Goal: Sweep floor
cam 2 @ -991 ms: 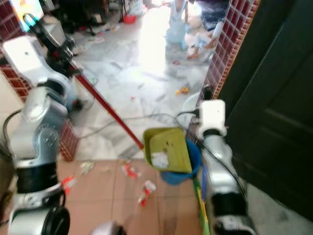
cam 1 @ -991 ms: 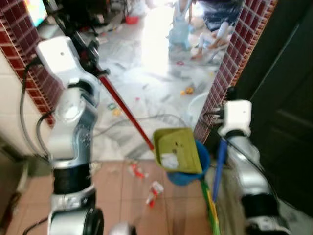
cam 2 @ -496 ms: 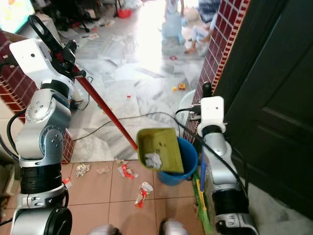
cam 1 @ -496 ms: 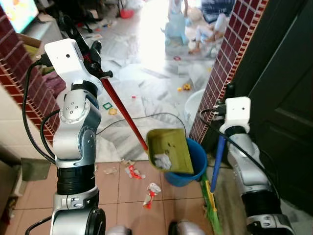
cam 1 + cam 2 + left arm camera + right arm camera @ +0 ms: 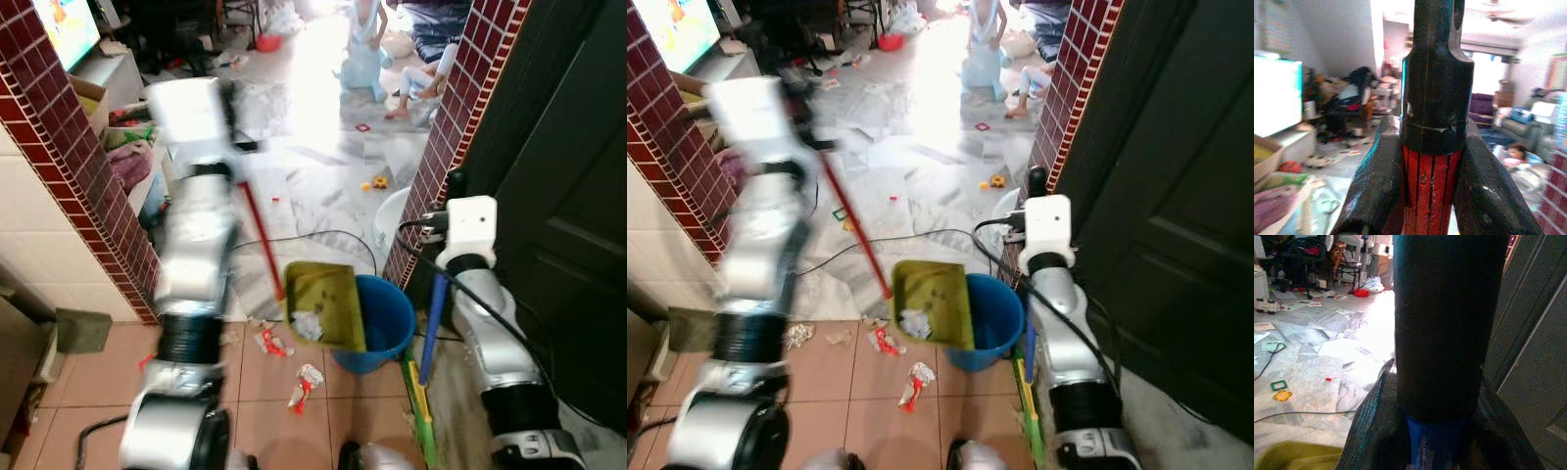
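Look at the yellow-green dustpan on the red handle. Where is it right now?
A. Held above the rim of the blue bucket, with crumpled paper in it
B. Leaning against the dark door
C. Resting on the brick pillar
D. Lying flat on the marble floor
A: the dustpan, with white paper scraps inside, hangs tilted at the edge of the blue bucket, carried by the left gripper on its red handle.

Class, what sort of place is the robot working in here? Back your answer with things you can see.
Probably a lived-in family home: a lit television on a stand, toys scattered over the marble floor, and a blue bin beside a brick doorway pillar.
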Tool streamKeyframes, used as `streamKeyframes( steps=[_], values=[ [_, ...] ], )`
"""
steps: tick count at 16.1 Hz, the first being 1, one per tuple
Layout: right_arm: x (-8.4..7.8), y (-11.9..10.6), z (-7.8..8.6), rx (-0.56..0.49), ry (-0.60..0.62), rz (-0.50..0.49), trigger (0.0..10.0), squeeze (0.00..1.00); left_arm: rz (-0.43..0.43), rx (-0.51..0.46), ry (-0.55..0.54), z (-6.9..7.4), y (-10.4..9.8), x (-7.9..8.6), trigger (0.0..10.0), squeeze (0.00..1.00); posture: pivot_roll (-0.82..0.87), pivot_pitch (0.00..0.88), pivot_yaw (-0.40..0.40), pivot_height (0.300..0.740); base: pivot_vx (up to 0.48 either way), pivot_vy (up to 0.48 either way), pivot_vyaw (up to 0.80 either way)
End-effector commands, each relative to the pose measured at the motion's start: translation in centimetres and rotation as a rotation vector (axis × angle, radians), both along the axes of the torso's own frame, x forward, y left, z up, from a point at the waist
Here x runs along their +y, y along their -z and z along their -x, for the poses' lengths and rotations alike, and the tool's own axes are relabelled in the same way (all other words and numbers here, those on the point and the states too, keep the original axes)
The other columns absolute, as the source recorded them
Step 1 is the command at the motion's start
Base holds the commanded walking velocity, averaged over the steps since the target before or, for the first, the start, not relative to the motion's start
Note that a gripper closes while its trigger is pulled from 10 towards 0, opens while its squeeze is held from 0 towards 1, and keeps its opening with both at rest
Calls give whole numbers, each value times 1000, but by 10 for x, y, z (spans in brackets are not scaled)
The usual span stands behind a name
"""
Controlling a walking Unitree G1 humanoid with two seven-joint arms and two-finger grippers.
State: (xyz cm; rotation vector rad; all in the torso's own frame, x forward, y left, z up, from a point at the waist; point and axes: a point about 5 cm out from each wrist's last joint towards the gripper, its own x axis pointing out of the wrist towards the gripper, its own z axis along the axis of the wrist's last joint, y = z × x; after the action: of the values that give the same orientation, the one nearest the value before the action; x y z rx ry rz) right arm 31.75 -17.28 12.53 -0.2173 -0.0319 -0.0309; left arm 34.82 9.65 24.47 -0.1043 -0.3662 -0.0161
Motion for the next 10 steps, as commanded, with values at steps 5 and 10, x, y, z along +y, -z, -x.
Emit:
streamKeyframes(
  steps=[5,10],
  values=[
    [-2,-9,2,-39,10,7,10000,0,-43,-239,2,-9,-46,-25,10000,0,-116,20,8,740,0,0,0],
    [-2,-10,6,-42,6,3,10000,0,-141,-283,153,3,-26,-76,10000,0,-128,26,7,740,0,0,0]
  ],
)
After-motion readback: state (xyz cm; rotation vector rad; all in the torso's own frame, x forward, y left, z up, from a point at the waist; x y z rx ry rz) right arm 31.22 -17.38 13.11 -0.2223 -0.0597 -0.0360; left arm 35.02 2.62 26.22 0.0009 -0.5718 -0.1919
